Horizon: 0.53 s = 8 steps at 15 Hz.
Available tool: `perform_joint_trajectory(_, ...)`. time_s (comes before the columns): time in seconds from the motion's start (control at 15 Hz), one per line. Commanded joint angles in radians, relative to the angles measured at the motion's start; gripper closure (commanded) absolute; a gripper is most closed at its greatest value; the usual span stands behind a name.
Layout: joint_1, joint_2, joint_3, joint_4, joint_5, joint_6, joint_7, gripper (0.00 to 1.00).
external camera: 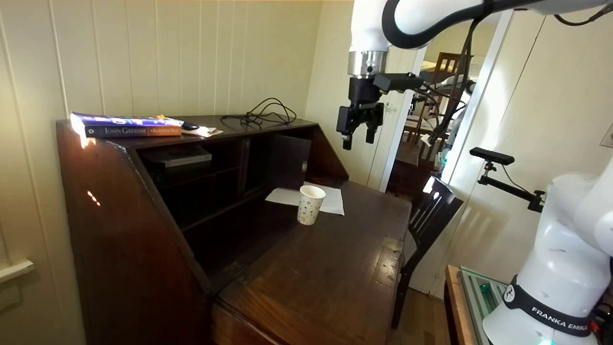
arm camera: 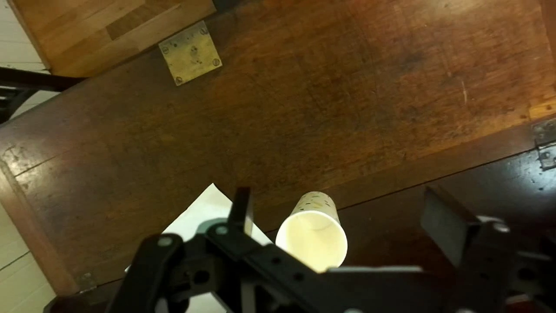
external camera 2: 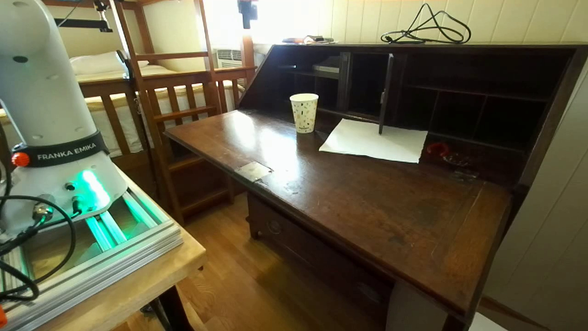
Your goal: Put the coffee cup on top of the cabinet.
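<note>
The coffee cup (external camera: 310, 206) is white with small coloured specks. It stands upright on the fold-down desk surface of the dark brown cabinet (external camera: 129, 230), beside a white paper sheet. The cup (external camera 2: 304, 113) and cabinet (external camera 2: 367, 202) show in both exterior views. The cabinet's flat top (external camera: 206, 122) is behind and above the cup. My gripper (external camera: 359, 140) is open and empty, high above the desk and pointing down. In the wrist view the cup (arm camera: 313, 238) appears between the spread fingers (arm camera: 345, 213), nearer the left one, well below them. A gripper link hides part of its rim.
A book and a coiled black cable (external camera: 261, 115) lie on the cabinet top. An inner cabinet door (external camera 2: 386, 92) stands open behind the paper sheet (external camera 2: 376, 140). A dark chair (external camera: 433, 215) stands at the desk's end. A red item (external camera 2: 438, 149) lies near the shelves.
</note>
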Motion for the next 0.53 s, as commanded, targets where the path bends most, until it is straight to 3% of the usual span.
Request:
perform_joint_trajectory(0.0,0.005,0.118,-0.034,0.044,0.071,0.020,-0.028,0.00)
perform_joint_trajectory(0.33,0.004,0.267,-0.087,0.132,0.246,-0.046,-0.180,0.00)
perform_joint_trajectory(0.4,0.010,0.195,-0.079,0.056,0.173,0.007,-0.141,0.00)
perform_joint_trajectory(0.47,0.010,0.214,-0.085,0.066,0.180,0.005,-0.147,0.00)
